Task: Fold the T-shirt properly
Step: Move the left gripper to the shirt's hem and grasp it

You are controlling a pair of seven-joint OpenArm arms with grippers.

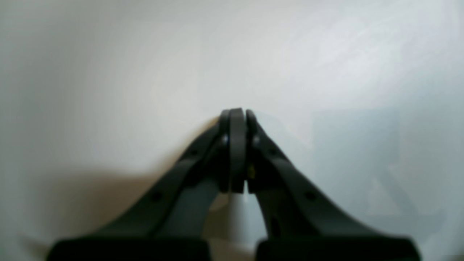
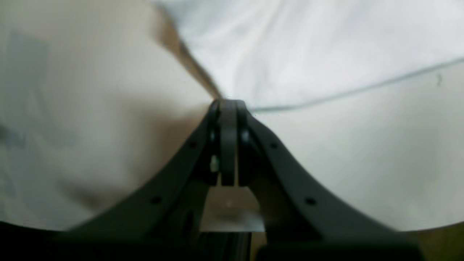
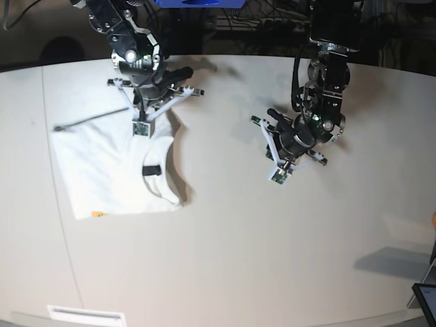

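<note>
The white T-shirt (image 3: 112, 167) lies partly folded on the left of the table, plain side up, with its black neck label (image 3: 151, 170) showing near the collar. My right gripper (image 3: 139, 128) stands at the shirt's far edge. In the right wrist view its jaws (image 2: 227, 105) are closed, and a fold and a hem of the T-shirt (image 2: 308, 54) run together at the tips. My left gripper (image 3: 279, 177) hangs over bare table right of centre, well apart from the shirt. In the left wrist view it (image 1: 237, 112) is shut and holds nothing.
A small white strip (image 3: 85, 315) lies at the table's front left edge. A dark device corner (image 3: 426, 300) sits at the front right. The table's back edge (image 3: 225, 58) runs behind both arms, with cables and dark gear beyond it.
</note>
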